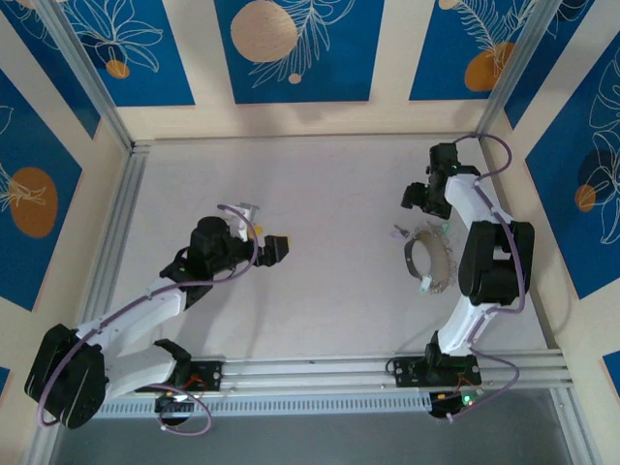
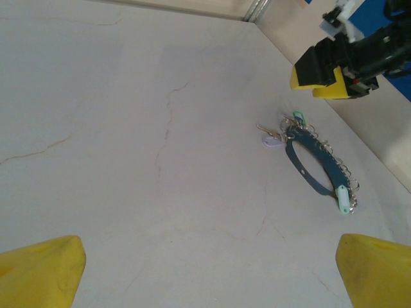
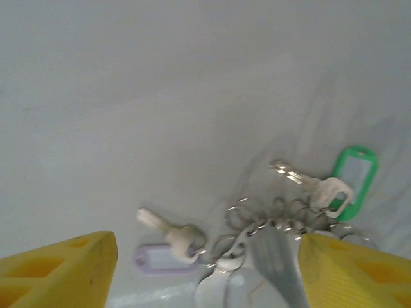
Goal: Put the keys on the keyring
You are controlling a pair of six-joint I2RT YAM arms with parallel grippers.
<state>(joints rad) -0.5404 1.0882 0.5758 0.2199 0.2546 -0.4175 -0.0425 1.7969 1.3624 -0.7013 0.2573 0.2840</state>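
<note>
Pale marbled table [image 1: 320, 184]; keyring [image 2: 323, 157] lies flat, keys [image 3: 302, 178] bunched at its end. Right gripper [image 3: 205, 247] fingers spread either side of keys. Left gripper [image 2: 209, 253] wide, empty, well apart.

Pale table [image 1: 320, 194]; blue floral wall panels [image 1: 291, 48].

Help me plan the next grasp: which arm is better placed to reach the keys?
Right. Its end effector hovers open close over the keys at the keyring; the left end effector sits open far across the table.
</note>
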